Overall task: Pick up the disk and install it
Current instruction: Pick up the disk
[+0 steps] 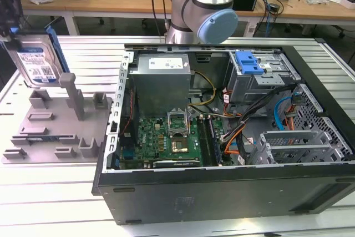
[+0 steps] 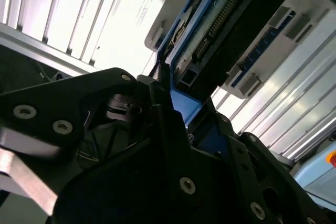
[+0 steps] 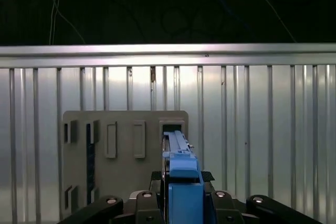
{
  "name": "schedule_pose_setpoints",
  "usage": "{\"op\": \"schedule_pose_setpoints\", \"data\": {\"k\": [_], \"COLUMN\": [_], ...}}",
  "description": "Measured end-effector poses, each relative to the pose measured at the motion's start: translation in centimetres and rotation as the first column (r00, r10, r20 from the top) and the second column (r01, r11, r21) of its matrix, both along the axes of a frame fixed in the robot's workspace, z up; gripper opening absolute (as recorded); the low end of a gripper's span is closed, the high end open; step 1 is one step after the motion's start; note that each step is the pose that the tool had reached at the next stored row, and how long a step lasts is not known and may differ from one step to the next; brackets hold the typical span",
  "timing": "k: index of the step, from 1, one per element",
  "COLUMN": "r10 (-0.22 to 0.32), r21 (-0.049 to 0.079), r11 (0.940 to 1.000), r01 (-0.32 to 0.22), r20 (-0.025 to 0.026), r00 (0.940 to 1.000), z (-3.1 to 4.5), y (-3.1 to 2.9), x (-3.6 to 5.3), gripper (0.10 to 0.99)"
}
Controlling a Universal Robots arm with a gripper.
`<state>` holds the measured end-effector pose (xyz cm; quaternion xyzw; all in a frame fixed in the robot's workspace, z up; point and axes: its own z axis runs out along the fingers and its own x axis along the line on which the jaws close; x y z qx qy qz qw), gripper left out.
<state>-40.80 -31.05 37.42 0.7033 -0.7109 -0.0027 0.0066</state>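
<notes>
Exterior view puts the disk [image 1: 37, 59] out at ten o'clock from the open computer case [image 1: 222, 198], standing on edge with its label facing the camera and its blue carrier rail along the far side. The gripper [image 1: 10, 12] has it from above, clamped onto its upper end. In the first wrist view the blue rail of the disk [image 3: 181, 166] sits squeezed between the black fingers [image 3: 144, 199]. That edge-on hold makes sense to me, since the grey fixture tray [image 1: 50, 137] directly beneath keeps its parts upright in slots. The disk looks to hang just clear of the tray rather than seated in it. Over at two o'clock inside the case sits the drive cage with its blue latch [image 1: 248, 62], well apart from the disk. The arm's shoulder [image 1: 205, 12] rises at twelve o'clock behind the case.
</notes>
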Motion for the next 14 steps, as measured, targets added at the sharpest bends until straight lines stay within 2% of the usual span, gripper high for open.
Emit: {"op": "schedule_pose_setpoints", "data": {"k": [1, 3, 6, 8, 12, 14], "r10": [0.000, 0.000, 0.000, 0.000, 0.000, 0.000], "r21": [0.000, 0.000, 0.000, 0.000, 0.000, 0.000], "r11": [1.0000, 1.0000, 1.0000, 1.0000, 1.0000, 1.0000], "r01": [0.000, 0.000, 0.000, 0.000, 0.000, 0.000], "r20": [0.0000, -0.0001, 0.0000, 0.0001, 0.0000, 0.0000], "r00": [1.0000, 1.0000, 1.0000, 1.0000, 1.0000, 1.0000], "z": [0.52, 2.16, 3.73, 5.61, 7.63, 9.43], "y": [0.00, 0.00, 0.00, 0.00, 0.00, 0.00], "x": [0.00, 0.00, 0.00, 0.00, 0.00, 0.00], "gripper": [0.369, 0.369, 0.369, 0.369, 0.369, 0.369]}}
